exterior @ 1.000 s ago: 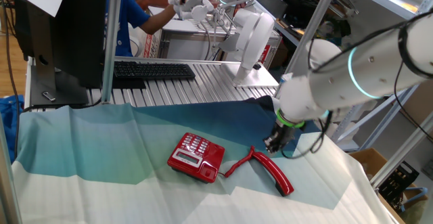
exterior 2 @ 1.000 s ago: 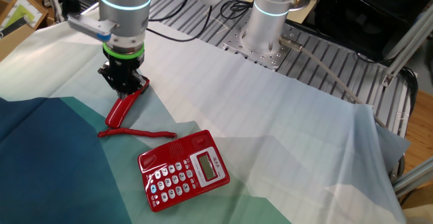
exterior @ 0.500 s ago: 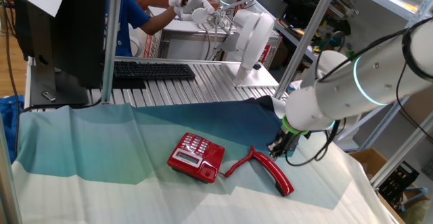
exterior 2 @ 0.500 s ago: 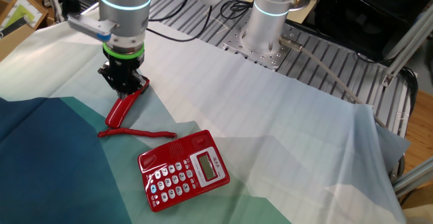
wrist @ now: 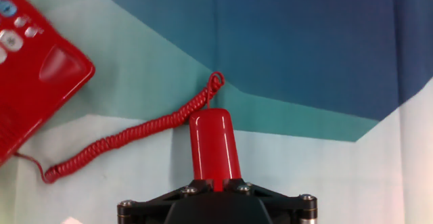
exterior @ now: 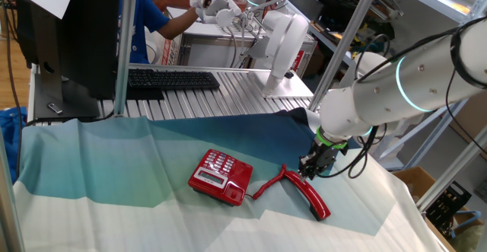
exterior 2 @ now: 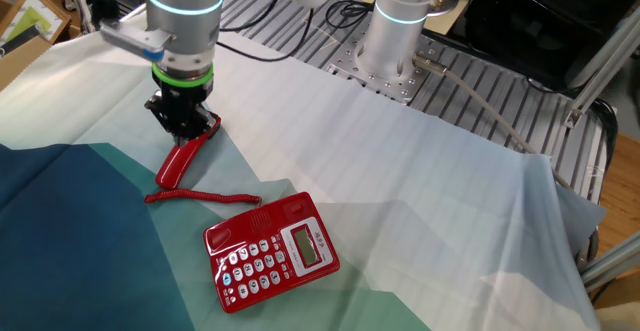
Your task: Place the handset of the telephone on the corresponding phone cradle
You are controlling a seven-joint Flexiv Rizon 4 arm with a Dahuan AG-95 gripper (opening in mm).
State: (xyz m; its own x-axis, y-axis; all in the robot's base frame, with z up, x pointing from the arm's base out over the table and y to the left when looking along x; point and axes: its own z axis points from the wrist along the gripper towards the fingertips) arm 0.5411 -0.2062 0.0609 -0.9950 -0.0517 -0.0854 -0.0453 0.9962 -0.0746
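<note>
Jaws of the black two-finger gripper (exterior 2: 183, 124) are positioned at one end of the glossy red bar-shaped handset (exterior 2: 185, 153); whether they pinch it cannot be told; it lies on the blue-and-white cloth (exterior 2: 420, 241), apart from the red wedge-shaped telephone (exterior 2: 268, 251), joined by the red coiled cord (wrist: 135, 135).

**Count of items on and around the table**

There was one telephone (exterior 2: 268, 251), off to the side of the jaws and apart from them. One handset (exterior: 307, 193) lay directly under the jaws, and one coiled cord (wrist: 132, 137) ran from the handset's end ahead of the jaws across to the telephone. One phone cradle (exterior: 239, 178) ran along the telephone's side. One gripper (exterior 2: 183, 126) hung on one robot arm (exterior: 396, 92). One cloth (exterior 2: 420, 231) lay beneath the jaws, in three colour bands: dark blue, teal and white. One black keyboard (exterior: 172, 79) sat well beyond the jaws, at the table's far side.
</note>
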